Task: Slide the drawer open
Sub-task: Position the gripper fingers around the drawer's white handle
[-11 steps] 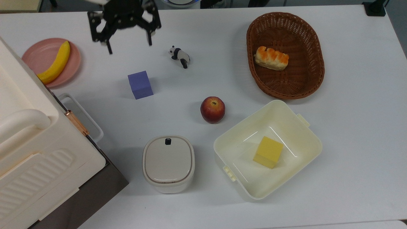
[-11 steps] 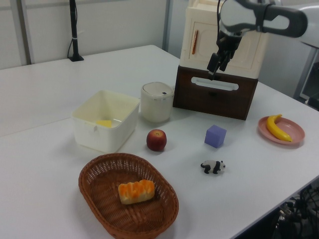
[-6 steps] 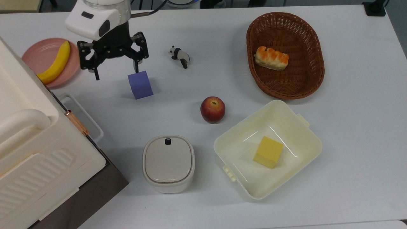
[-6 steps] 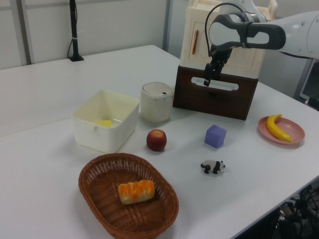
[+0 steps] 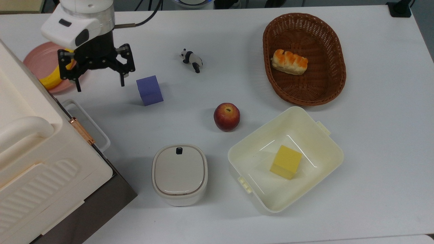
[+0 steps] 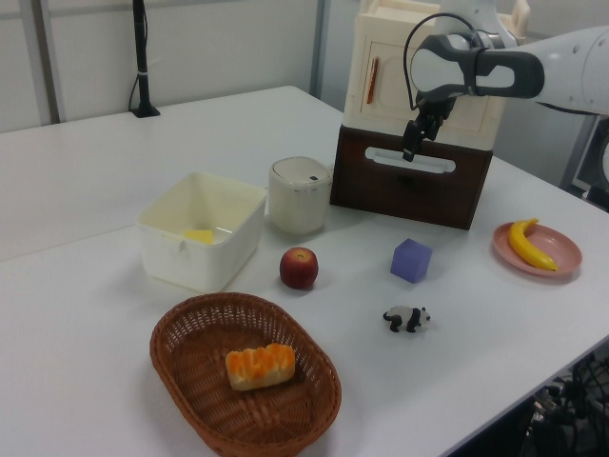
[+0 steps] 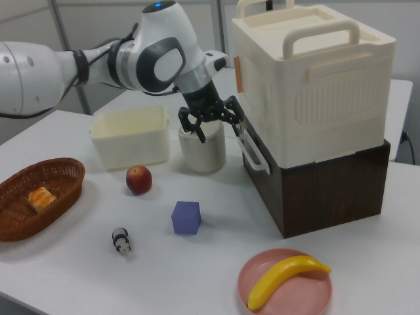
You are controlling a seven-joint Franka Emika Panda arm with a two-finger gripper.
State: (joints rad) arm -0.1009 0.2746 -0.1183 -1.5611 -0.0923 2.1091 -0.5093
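At the right view's lower right, one banana [image 7: 287,278] lies on one pink plate [image 7: 262,302]. Mid-frame sit one purple cube [image 7: 186,217], one panda figurine [image 7: 121,241] and one apple [image 7: 138,179]. Farther back, the gripper [image 7: 210,126] hangs spread open and empty just beside the white loop handle [image 7: 254,153], likely lining up a pull. The drawer [image 7: 315,187], closed, fills the frame's right under one cream cabinet [image 7: 315,79].

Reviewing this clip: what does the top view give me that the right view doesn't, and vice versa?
Top view: the yellow block lying inside the cream tub. Right view: the drawer side-on, its white handle sticking out, the claw close beside it. Both: the open claw, purple cube, banana.
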